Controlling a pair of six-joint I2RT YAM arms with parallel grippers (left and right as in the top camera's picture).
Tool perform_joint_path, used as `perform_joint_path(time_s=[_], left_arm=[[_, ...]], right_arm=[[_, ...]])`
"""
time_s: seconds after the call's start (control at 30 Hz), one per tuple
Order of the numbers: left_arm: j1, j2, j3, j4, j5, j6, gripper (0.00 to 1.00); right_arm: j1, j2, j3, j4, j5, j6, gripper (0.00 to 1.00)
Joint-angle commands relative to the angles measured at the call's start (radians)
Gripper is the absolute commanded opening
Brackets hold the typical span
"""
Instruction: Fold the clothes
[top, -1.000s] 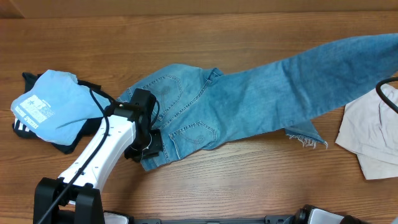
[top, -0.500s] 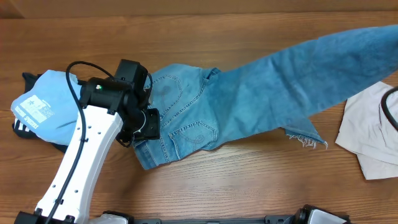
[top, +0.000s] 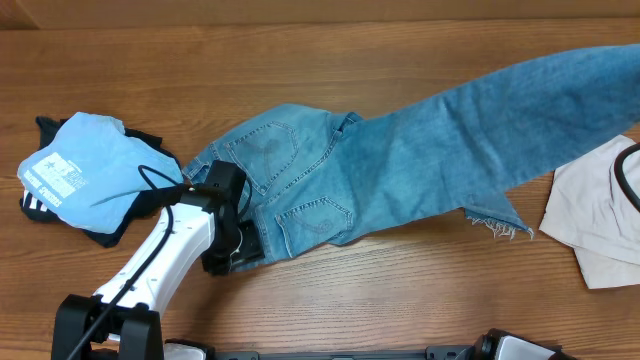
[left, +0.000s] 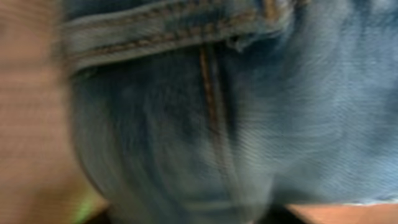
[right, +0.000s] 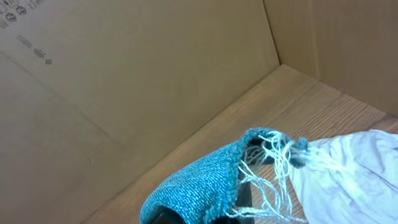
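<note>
The jeans (top: 420, 150) lie seat-up across the middle of the worktop (top: 350, 300). The waist sits at centre-left, and the two stitched pockets (top: 268, 150) show just right of it. One leg runs right and ends in a frayed hem (top: 497, 226) lying flat on the wood. The other leg stretches toward the far right and leaves the overhead view at its right edge.

The left hand (top: 243, 245) is at the near corner of the waist, at the end of the white left arm (top: 150, 265), which reaches in from the near-left. Its wrist view is filled with blurred denim and an orange-stitched waistband seam (left: 211, 93). This hand is half open, not pinching the cloth; whether it is closing cannot be told.

The right hand (right: 238, 202) is outside the overhead view. In its own view its fingers are pressed together on a frayed end of the jeans (right: 199, 180), and loose white threads hang off the edge. The cream garment (right: 348, 174) lies just beyond it, with a cardboard wall (right: 155, 74) behind.

From overhead, the cream garment (top: 595, 220) lies crumpled at the right edge, near the flat hem but apart from it. At far left, apart from the jeans, a sky-blue shirt (top: 85, 165) with white print lies on top of a black garment (top: 105, 232).
</note>
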Motion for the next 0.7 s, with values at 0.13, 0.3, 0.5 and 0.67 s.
perform_joint_path(time_s=[0.13, 0.3, 0.5, 0.67], left_arm=[[0.007, -0.02, 0.232, -0.058, 0.346, 0.166, 0.04], [0.053, -0.048, 0.622, -0.198, 0.056, 0.209, 0.04], [0.19, 0.034, 0.67, -0.16, -0.029, 0.247, 0.05], [0.19, 0.197, 0.665, -0.212, -0.079, 0.296, 0.07]], right_arm=[[-0.005, 0.006, 0.021, 0.01, -0.007, 0.005, 0.04], [-0.005, 0.006, 0.021, 0.004, -0.007, 0.005, 0.04], [-0.005, 0.013, 0.021, -0.03, -0.007, 0.005, 0.04], [-0.005, 0.031, 0.021, -0.051, -0.007, 0.005, 0.04]])
